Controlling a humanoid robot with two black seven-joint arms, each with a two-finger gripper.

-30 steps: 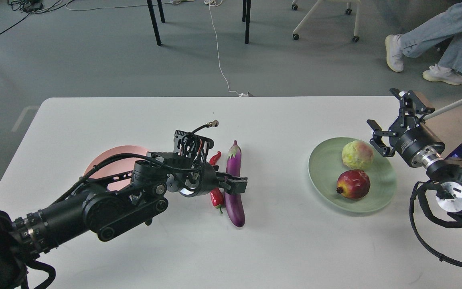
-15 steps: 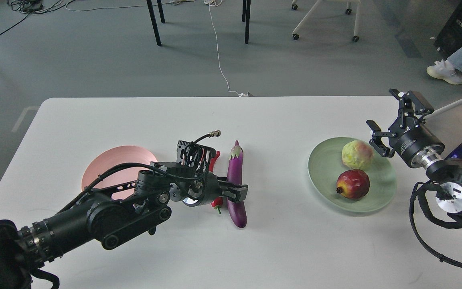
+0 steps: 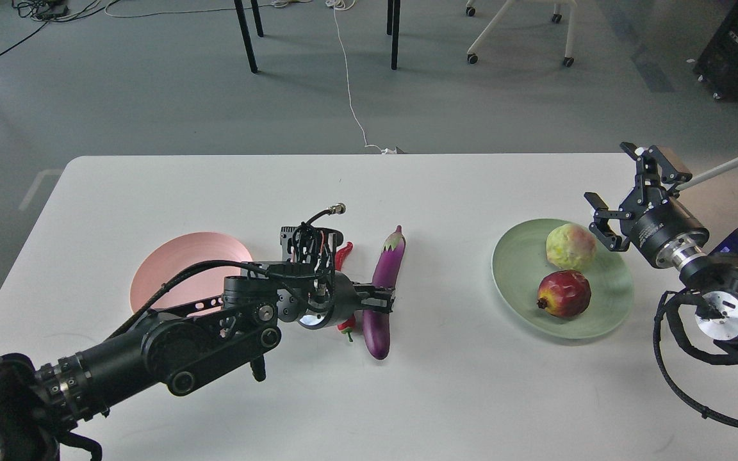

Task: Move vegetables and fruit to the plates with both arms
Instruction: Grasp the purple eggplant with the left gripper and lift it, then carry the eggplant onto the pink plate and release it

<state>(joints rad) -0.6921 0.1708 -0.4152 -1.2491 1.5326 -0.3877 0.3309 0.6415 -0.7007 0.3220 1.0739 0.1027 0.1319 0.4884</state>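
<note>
Left claw [image 3: 378, 299] closes on the long purple eggplant [image 3: 384, 282], beside the red chili pepper [image 3: 344, 255] on the white surface [image 3: 446, 384]. Right claw [image 3: 625, 192] is wide open beside the pale green plate [image 3: 515, 253].

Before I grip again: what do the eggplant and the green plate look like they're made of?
Eggplant: looks like smooth, glossy plastic or rubber, going by the bright highlight along its purple skin and its very even colour; probably a replica, though that is not certain. Green plate: matte pale glaze or plastic, with faint concentric rings; ceramic or melamine, hard to tell.

Purple eggplant [image 3: 383, 291], red chili [image 3: 343, 255], pink plate [image 3: 177, 266], green plate [image 3: 516, 269].
</note>
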